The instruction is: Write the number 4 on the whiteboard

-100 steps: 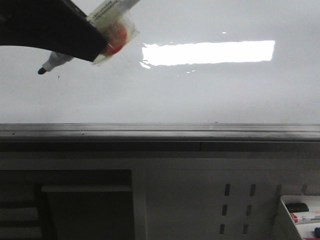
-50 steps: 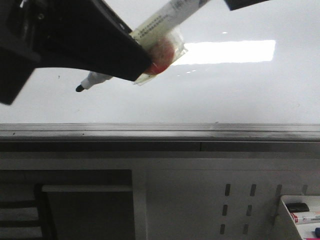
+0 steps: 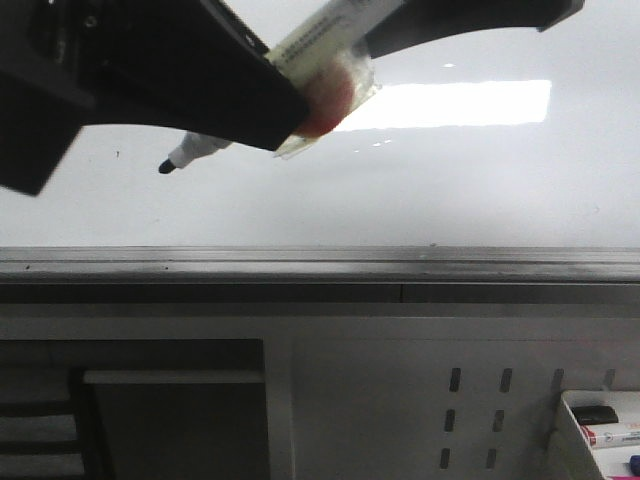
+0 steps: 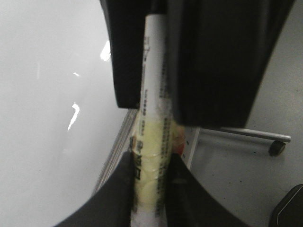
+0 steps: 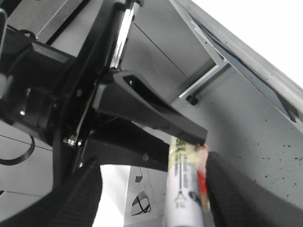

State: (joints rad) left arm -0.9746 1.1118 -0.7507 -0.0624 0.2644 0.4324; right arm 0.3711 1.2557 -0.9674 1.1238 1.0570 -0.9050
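The whiteboard [image 3: 450, 190] fills the upper half of the front view, glossy white with a bright glare strip. The number 4 is out of view; only a tiny black speck shows on the board. My left gripper [image 3: 298, 112] comes in from the upper left, shut on a white marker [image 3: 200, 150] wrapped in yellowish tape with a red patch. The marker's black tip [image 3: 166, 167] points down-left in front of the board. The left wrist view shows the marker [image 4: 150, 156] pinched by my left gripper [image 4: 150, 182]. My right gripper [image 5: 158, 198] is open around the marker's rear end [image 5: 184, 198].
A grey metal rail [image 3: 320, 265] runs along the board's lower edge. Below it is a grey perforated panel [image 3: 470, 410]. A white tray [image 3: 572, 440] holding spare markers sits at the lower right. A dark opening [image 3: 170, 420] lies at the lower left.
My left gripper has carried the marker right and slightly down, its tip now further right. One finger of my right gripper has come in from the top right toward the marker's rear end.
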